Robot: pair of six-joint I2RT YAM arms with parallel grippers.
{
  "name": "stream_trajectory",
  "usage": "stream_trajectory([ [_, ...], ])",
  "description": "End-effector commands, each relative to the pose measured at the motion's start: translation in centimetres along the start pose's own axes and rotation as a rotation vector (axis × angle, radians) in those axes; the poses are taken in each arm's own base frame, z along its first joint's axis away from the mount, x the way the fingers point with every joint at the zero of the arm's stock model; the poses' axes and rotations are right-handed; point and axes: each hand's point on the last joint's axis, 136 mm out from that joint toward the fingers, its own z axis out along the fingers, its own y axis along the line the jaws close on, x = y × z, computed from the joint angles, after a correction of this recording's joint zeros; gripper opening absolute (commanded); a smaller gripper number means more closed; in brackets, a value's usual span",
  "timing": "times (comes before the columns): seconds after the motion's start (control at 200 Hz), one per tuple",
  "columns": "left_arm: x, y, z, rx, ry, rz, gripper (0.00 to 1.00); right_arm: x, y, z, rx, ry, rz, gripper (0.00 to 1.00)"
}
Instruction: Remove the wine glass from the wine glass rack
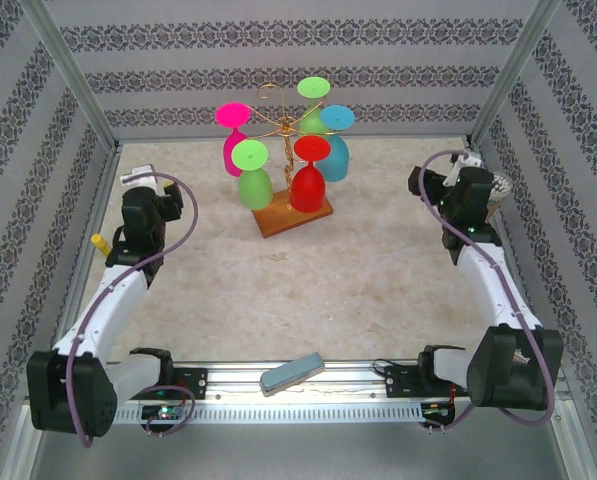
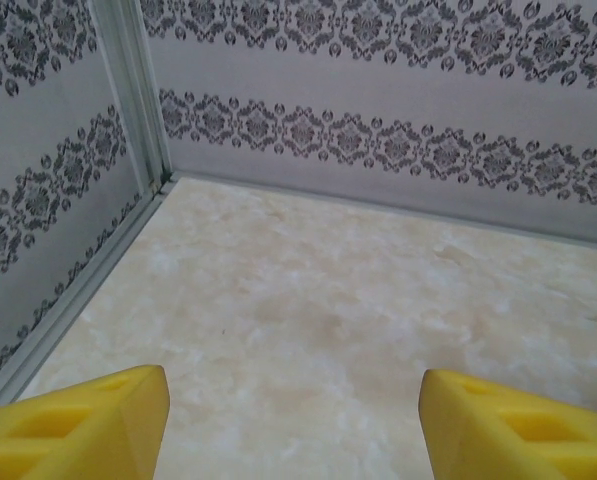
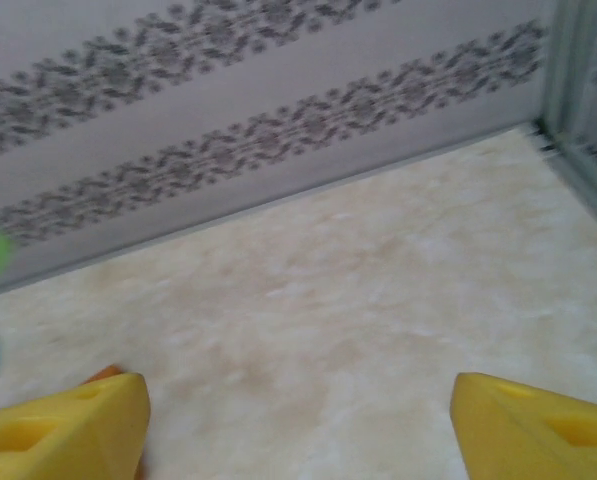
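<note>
Nearest me, at 6 o'clock in the top view, a grey-blue slab lies on the rail between the two arm bases, clear of the work. From there the arms reach up either side of the marbled tabletop. The left hand sits at about 9 o'clock and the right hand at about 3 o'clock, both well apart from the rack. In each wrist view the yellow fingers stand apart with bare tabletop between them, so both hands are empty. I read that flanking stance as readiness: either arm can come in without crossing the other. Further back, at 12 o'clock, the wine glass rack stands on its wooden base, turned a little askew to the walls. Five glasses hang from it bowl-down, their feet caught in the gold scroll arms. A light green wine glass and a red wine glass are on the near side, a pink wine glass at 9 o'clock of the post, a blue wine glass at 3 o'clock, and a green wine glass high behind. Hung that way, I judge a glass must slide outward along its arm rather than lift. The near pair look easiest to reach, and a careless pull could drag the light stand.
</note>
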Motion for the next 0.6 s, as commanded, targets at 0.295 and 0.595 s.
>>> stream_trajectory([
  [0.295, -2.7, -3.7, -5.7, 0.201, 0.339, -0.116, 0.64, -6.1, 13.0, -4.1, -0.555, 0.211, 0.316, 0.6],
  [0.595, -6.0, -5.6, -7.7, 0.304, 0.354, -0.155, 0.63, -7.8, 18.7, -3.8, -0.709, 0.262, 0.329, 0.63],
])
